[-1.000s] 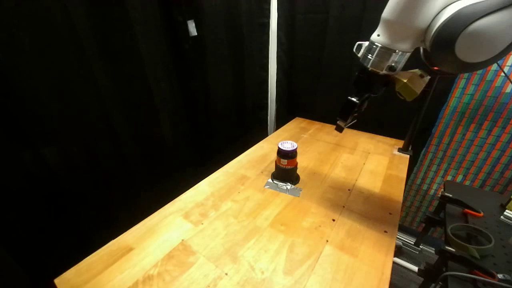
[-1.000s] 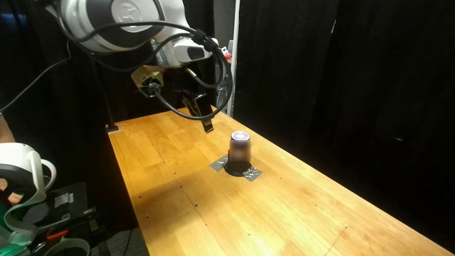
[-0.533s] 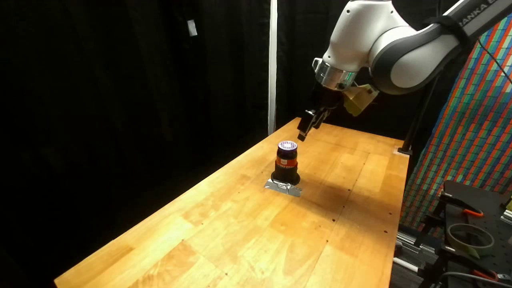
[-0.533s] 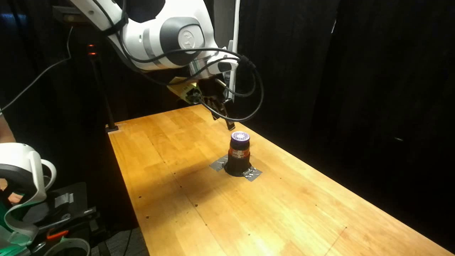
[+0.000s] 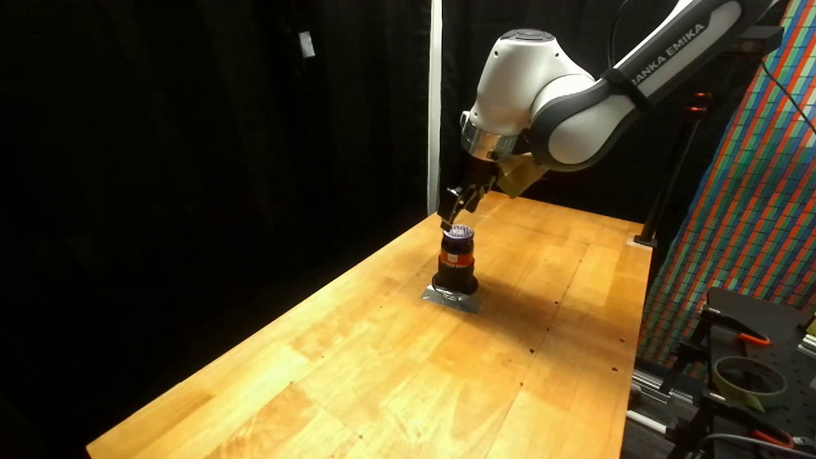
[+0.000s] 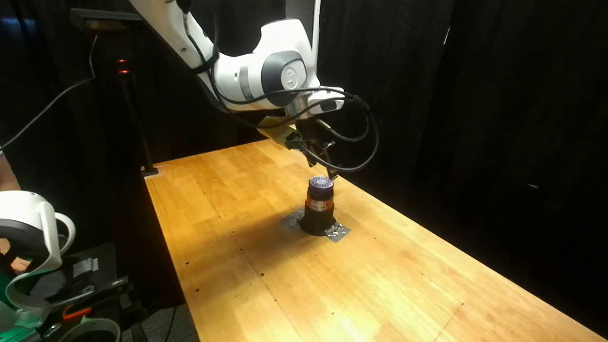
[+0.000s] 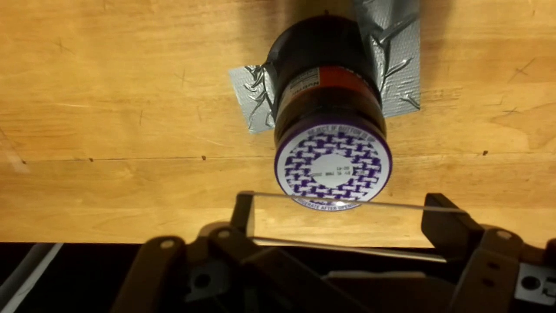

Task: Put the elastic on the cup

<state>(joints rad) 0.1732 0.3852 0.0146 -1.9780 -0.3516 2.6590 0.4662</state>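
The gripper (image 7: pixel 341 213) stands wide apart, an elastic (image 7: pixel 382 204) taut across it, close to the cup (image 7: pixel 332 139) upright on the counter (image 7: pixel 130 108). In the wrist view, only an edge of the lid (image 7: pixel 333 169) shows inside the loop; lowered off-centre, we judge, it could snag and spring loose.

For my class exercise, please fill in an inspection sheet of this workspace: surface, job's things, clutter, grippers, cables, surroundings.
Surface: wooden table, marked with small dark spots.
Job's things: lidded jar as the cup, upright in a black base with silver tape; elastic not yet around it.
Clutter: roll of tape and an orange item on a black side table.
Grippers: gripper open near the lid, elastic spanning its opening in two strands; lid contact unclear.
Cables: black cable looping past the gripper.
Surroundings: black curtains, multicoloured sheet; at the edge of an exterior view, apparently a person's arm.
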